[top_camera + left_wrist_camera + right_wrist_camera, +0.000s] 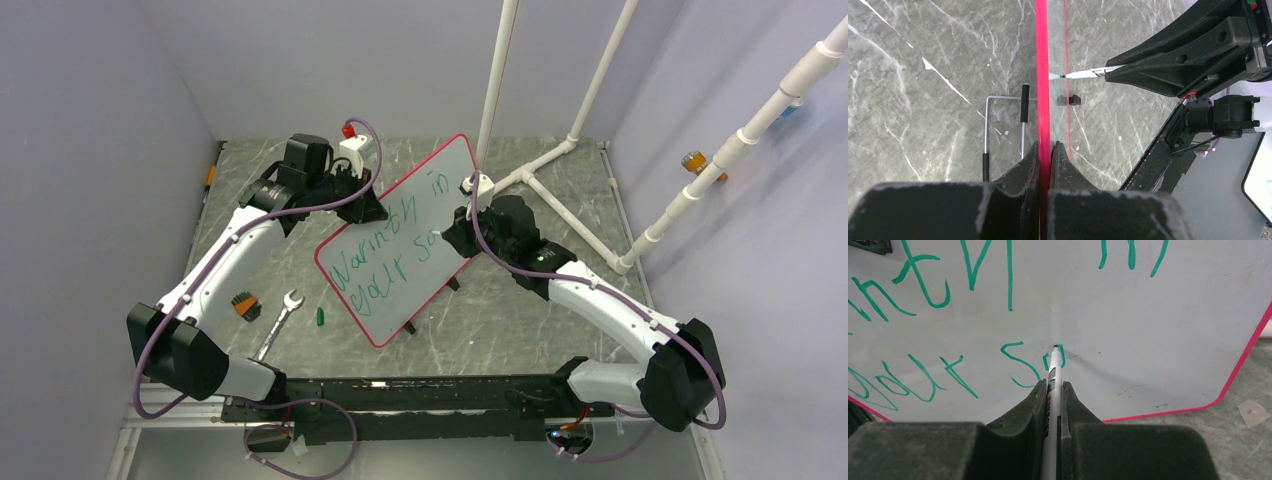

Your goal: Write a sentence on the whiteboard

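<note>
1. Whiteboard [455, 160]: red-rimmed, propped at a slant on its small black feet mid-counter [520, 310], between the two arms, corners pointing far right and near left.
2. Sentence [385, 240]: green handwriting in two lines across the board face. Upper line reads roughly "Warmth in"; lower line reads "your So", with the "o" only partly drawn.
3. Left end effector [1045, 147]: clamped on the board's red rim at the far-left edge, one finger on each face.
4. Right end effector [1053, 386]: clamped on a marker [1053, 367], reaching in from the right.
5. Marker tip: touching the board at the "o" just right of the "S".
6. Wrench [280, 322]: flat on the counter, near left of the board.
7. Green cap [320, 317]: lying just right of the wrench.
8. White pipe frame [560, 150]: on the far right of the counter, behind the board.
</note>
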Robot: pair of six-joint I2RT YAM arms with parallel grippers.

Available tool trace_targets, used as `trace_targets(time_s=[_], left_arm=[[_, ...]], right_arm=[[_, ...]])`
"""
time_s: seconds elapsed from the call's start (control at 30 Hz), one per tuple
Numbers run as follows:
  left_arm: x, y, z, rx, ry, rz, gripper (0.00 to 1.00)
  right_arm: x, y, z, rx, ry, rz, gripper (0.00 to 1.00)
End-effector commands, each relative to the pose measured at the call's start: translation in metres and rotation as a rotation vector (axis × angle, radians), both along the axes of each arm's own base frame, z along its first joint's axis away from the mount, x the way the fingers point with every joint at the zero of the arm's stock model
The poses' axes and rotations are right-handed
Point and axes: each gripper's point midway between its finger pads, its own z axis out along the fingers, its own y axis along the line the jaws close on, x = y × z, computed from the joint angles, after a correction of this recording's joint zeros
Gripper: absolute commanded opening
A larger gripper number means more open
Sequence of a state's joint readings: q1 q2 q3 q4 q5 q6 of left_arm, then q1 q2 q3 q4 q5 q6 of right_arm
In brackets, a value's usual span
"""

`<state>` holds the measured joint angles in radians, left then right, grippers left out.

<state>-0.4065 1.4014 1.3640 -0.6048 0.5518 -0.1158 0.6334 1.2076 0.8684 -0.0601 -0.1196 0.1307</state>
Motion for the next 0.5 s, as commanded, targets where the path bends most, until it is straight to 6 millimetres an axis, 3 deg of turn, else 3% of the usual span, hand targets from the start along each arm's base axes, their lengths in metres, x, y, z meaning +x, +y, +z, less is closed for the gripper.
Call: trace_targets(time_s=[0.0, 0.23, 0.47], left_arm=[[-0.011, 0.003, -0.055, 0.176, 0.009, -0.103, 0.00], [-0.012, 0.004, -0.055, 0.177, 0.007, -0.102, 0.00], [-0.012, 0.004, -0.055, 0.176, 0.007, -0.103, 0.00]], right_arm=[[-0.001, 0.011, 0.008, 0.055, -0.026, 0.044, 0.00], [-0.004, 0.010, -0.005, 0.042, 0.000, 0.047, 0.00], [-0.008, 0.010, -0.005, 0.048, 0.003, 0.060, 0.00]])
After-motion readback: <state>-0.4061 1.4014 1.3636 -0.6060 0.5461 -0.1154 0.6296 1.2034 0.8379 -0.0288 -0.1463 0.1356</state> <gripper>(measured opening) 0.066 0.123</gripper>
